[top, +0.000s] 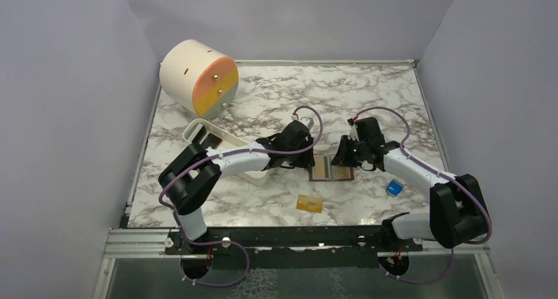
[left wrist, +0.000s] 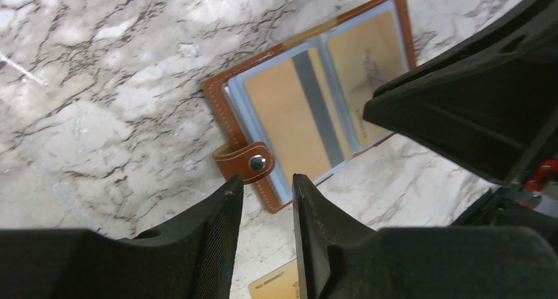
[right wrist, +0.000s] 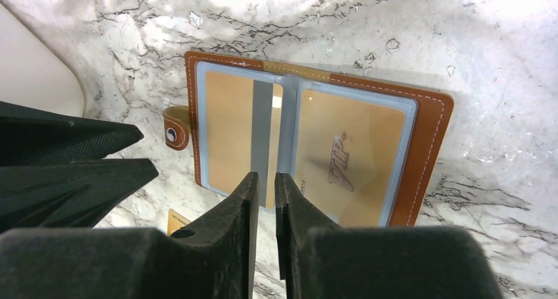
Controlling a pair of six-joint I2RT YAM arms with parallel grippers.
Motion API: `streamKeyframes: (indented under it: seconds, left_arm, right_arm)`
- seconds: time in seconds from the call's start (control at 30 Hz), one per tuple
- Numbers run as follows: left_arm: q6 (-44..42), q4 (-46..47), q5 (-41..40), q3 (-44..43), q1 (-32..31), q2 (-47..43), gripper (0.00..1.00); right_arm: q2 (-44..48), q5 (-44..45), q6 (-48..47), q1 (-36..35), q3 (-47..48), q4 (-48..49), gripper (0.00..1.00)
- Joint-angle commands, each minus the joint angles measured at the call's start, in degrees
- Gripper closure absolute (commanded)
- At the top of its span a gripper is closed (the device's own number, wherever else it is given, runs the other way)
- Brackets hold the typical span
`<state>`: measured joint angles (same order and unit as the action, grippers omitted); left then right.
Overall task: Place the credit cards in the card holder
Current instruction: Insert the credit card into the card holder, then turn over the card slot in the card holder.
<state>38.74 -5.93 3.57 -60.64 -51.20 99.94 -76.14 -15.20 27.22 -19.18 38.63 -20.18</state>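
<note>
card holder (top: 332, 170): lying open and flat on marble table (top: 368, 95), mid-table, between the two grippers
pockets: pale blue, facing up, one card in each visible side
striped card (right wrist: 230, 128): orange-gold, grey stripe, inside the pocket on the snap tab side
VIP card (right wrist: 345, 157): orange-gold, script lettering, inside the other pocket
snap tab (left wrist: 253, 162): brown with round metal stud, sticking out from the holder's edge on the left arm's side
loose card (top: 309, 203): orange-yellow, flat on table, nearer the arm bases than the holder, not touching it
left gripper (left wrist: 267, 180): fingers moderately apart, nothing between them, tips just over the snap tab edge; contact cannot tell
right gripper (right wrist: 265, 179): fingers parted by a narrow slit only, gripping nothing, tips at the holder's edge by the centre fold; contact cannot tell
tray (top: 197, 129): white, oblong, under left arm
blue block (top: 395, 188): small, on table beside right arm
drum (top: 197, 75): cream cylinder on its side, far left corner, pink and orange face
</note>
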Motion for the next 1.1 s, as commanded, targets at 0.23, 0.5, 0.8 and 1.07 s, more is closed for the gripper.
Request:
streamKeyframes:
  seconds: [0.23,0.5,0.8,1.07]
  left_arm:
    - [6.2,13.0,7.4,1.7,0.9,0.7,0.52]
    - [7.8,17.3,8.3,4.3,2.3,1.8,0.48]
    - [7.7,20.0,9.7,4.6,3.2,3.5,0.48]
    - [7.7,21.9,11.4,3.9,3.3,5.2,0.48]
  right_arm:
    - [-5.2,-6.4,0.6,-0.3,-0.6,5.9,0.80]
    - [-9.1,-4.2,1.3,-0.3,-3.1,8.3,0.90]
    - [-9.6,-2.7,1.4,-0.3,-5.7,9.9,0.96]
    - [-10.1,-3.1,1.8,-0.3,-6.9,11.3,0.96]
